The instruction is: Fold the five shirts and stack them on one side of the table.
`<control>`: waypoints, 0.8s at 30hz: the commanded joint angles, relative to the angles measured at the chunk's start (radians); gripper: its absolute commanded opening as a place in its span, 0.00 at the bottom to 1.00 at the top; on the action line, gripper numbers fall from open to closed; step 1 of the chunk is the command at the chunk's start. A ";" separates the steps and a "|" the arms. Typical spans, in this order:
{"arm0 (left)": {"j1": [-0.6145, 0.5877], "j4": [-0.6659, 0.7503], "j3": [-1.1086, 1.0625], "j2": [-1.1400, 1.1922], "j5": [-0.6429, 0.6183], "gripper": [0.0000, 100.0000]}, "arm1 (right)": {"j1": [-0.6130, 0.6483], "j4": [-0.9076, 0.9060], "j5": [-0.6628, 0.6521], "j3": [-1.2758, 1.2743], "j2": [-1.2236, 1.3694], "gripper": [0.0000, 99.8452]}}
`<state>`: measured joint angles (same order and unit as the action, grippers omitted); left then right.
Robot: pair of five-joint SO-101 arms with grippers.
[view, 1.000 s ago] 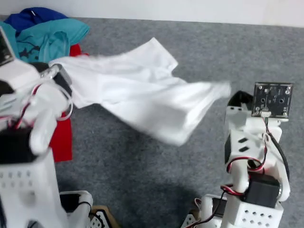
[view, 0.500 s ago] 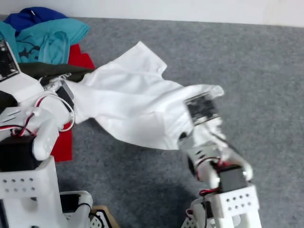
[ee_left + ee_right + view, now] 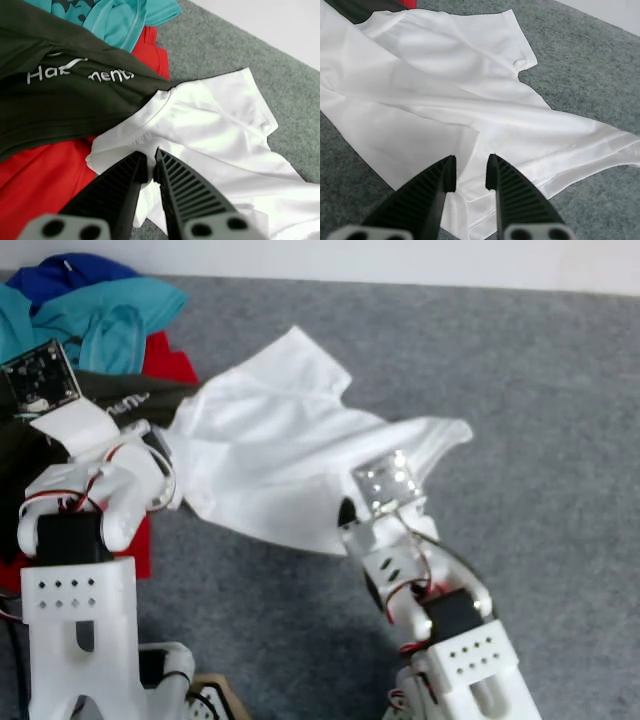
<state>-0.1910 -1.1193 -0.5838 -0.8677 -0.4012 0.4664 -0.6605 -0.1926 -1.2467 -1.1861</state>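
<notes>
The white shirt (image 3: 280, 450) is spread out, rumpled, across the centre of the high view on the grey counter (image 3: 530, 390). Its edge towards the left of the frame is gripped by the left pincer (image 3: 151, 159), the fingers pressed together on the cloth. The right pincer (image 3: 470, 172) is poised over the shirt's lower part, just below centre, fingers slightly spread and nothing caught between them. At the upper left, a dark shirt (image 3: 65, 100), a red shirt (image 3: 35, 185), a teal shirt (image 3: 110, 320) and a blue shirt (image 3: 65, 272) are heaped together, the dark one touching the white shirt.
</notes>
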 commanded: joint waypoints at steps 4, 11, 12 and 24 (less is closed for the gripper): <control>0.010 0.025 0.005 -0.008 -0.003 0.01 | 0.018 0.042 0.074 0.200 0.311 0.12; 0.010 0.025 0.002 -0.007 -0.003 0.01 | 0.018 0.048 0.078 0.375 0.630 0.12; 0.010 0.026 0.002 -0.007 -0.003 0.01 | 0.018 0.048 0.078 0.397 0.661 0.12; -0.047 0.112 -0.005 0.182 -0.003 0.01 | 0.018 0.048 0.072 0.595 0.978 0.12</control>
<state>-0.2186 -1.0426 -0.5992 -0.7035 -0.4012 0.4726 -0.6329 -0.1281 -0.7250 -0.2332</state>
